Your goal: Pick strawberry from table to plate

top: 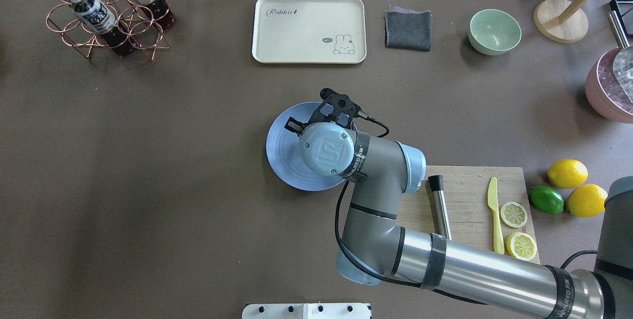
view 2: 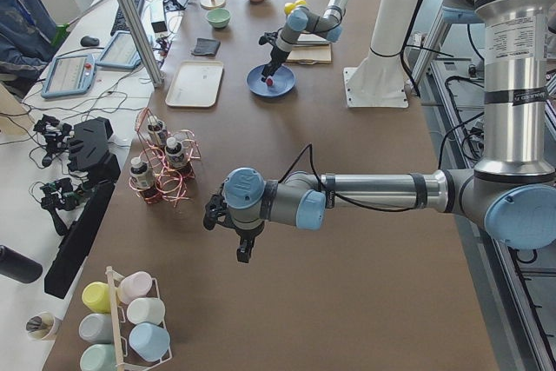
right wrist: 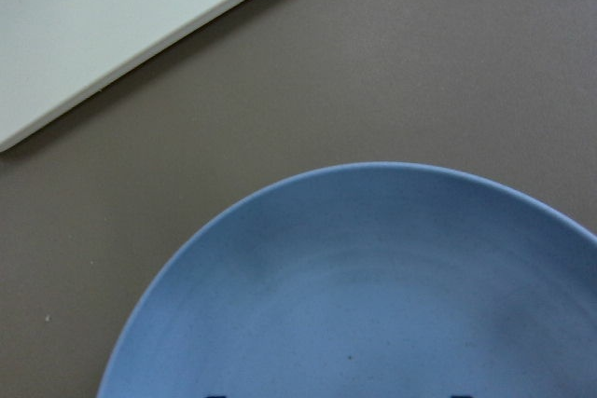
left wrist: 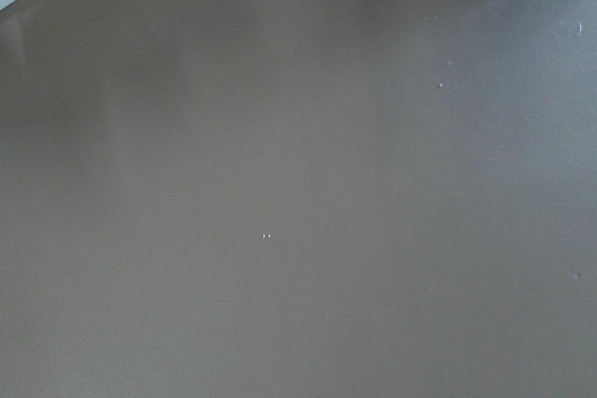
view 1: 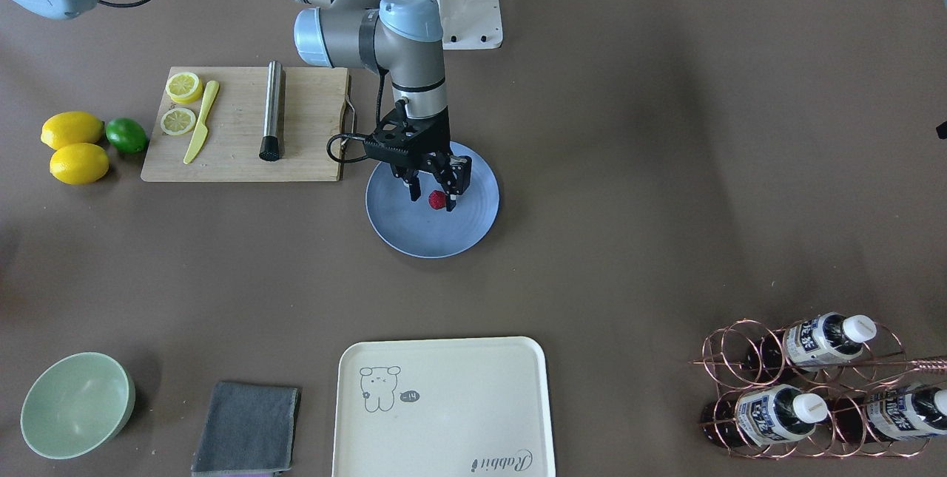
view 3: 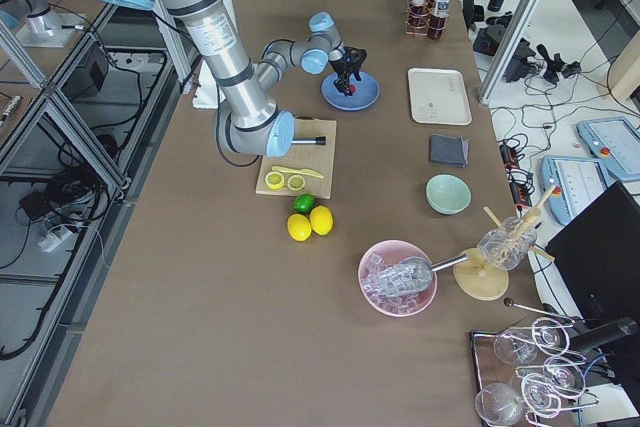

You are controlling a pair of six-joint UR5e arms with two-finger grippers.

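The small red strawberry [view 1: 436, 200] lies on the pale blue plate [view 1: 403, 222], near its middle, on the brown table [view 1: 629, 203]. My right gripper [view 1: 433, 200] points down over the plate, open, with a finger on each side of the berry; the berry is close to one finger and clear of the other. In the overhead view the right wrist covers the berry, and only the plate [top: 282, 156] shows. The right wrist view holds much of the plate and a corner of the cream tray. My left gripper [view 2: 243, 249] hovers over bare table far from the plate; it is open.
A wooden cutting board [view 1: 237, 129] with lemon slices, a yellow knife and a metal muddler sits beside the plate. Two lemons and a lime [view 1: 126, 134] lie past it. Along the near edge are a cream tray [view 1: 444, 403], grey cloth [view 1: 248, 429], green bowl [view 1: 74, 403] and bottle rack [view 1: 806, 388].
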